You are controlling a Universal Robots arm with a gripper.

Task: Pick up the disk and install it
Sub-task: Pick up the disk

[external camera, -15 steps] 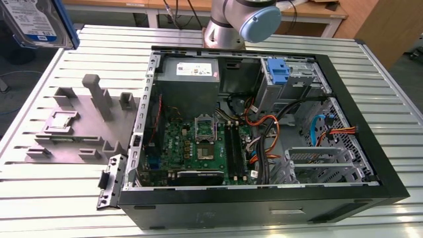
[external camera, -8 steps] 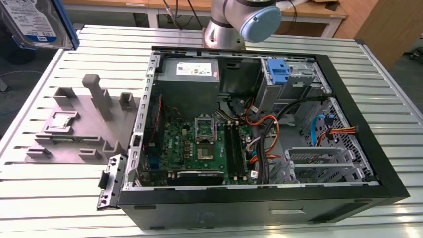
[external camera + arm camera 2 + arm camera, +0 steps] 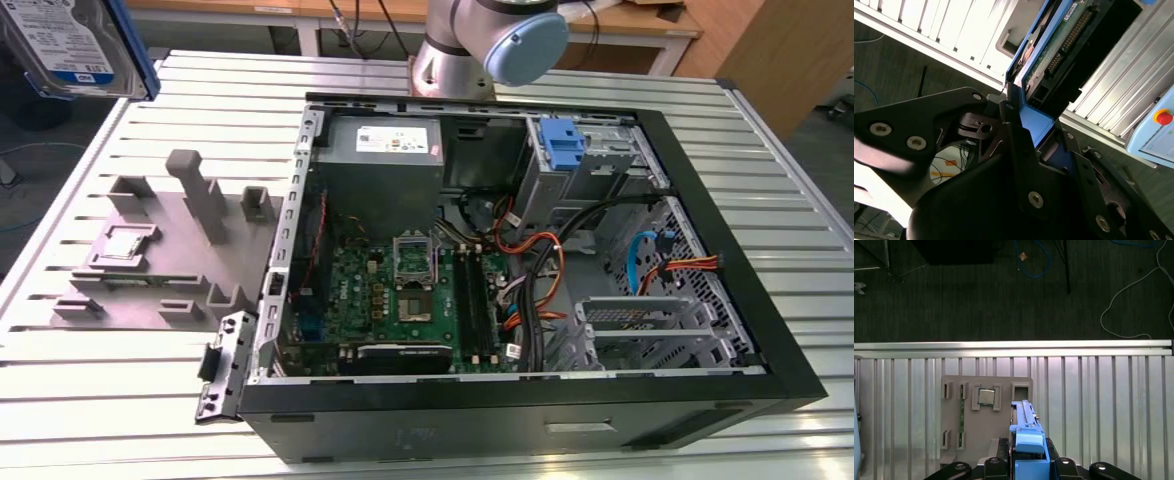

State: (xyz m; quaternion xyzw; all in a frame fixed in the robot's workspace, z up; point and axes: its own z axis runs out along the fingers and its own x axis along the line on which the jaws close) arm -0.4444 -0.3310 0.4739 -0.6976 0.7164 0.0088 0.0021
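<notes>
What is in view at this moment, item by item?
disk: one, silver with a white-and-blue label, blue-framed, raised at the exterior view's upper left
computer case: one, black, open, on the table
motherboard: one, green, inside the case
power supply: one, grey, inside the case
spare bracket: one, blue, in the case's drive bay
cables: several, orange and black, inside the case
holder: one, grey, on the table at the exterior view's left of the case
chip: one, silver, square, seated in the holder
table: one, silver, slatted
arm: one, grey with a pale blue cap, behind the case
claw: one, black, shut on the disk's blue frame
</notes>
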